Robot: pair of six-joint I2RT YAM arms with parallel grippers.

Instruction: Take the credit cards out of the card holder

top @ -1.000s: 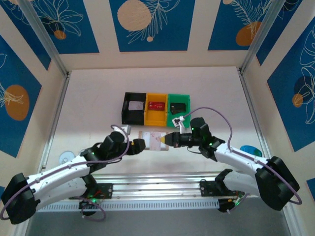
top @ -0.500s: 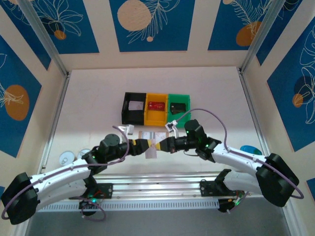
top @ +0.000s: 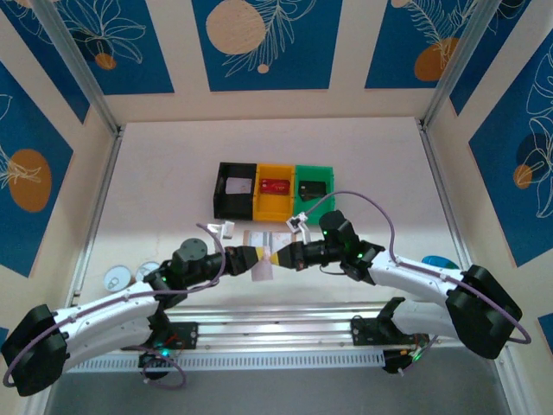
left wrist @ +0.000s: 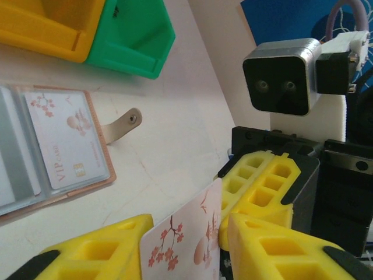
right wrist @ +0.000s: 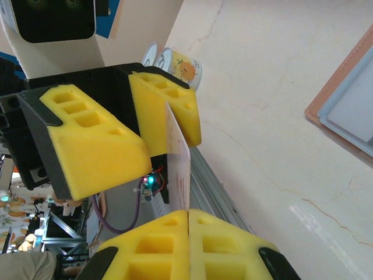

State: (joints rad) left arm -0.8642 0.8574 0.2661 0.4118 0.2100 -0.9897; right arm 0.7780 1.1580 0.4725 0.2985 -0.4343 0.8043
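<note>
The card holder lies open on the table just behind both grippers; in the left wrist view a pink blossom VIP card sits in its clear pocket. My right gripper is shut on one edge of a white credit card printed with red blossoms, held off the table. My left gripper faces it with its jaws open around the card's other end. The card lies against one left finger, with a small gap to the other. The right gripper pinches the card's edge.
Black, yellow and green bins stand in a row behind the card holder. Round tubs stand at the near left, and a blue-green object at the near right. The metal rail runs along the front edge.
The right gripper carried the card leftward, away from the holder. The left gripper came to meet it, and its jaws have narrowed around the card's free end.
</note>
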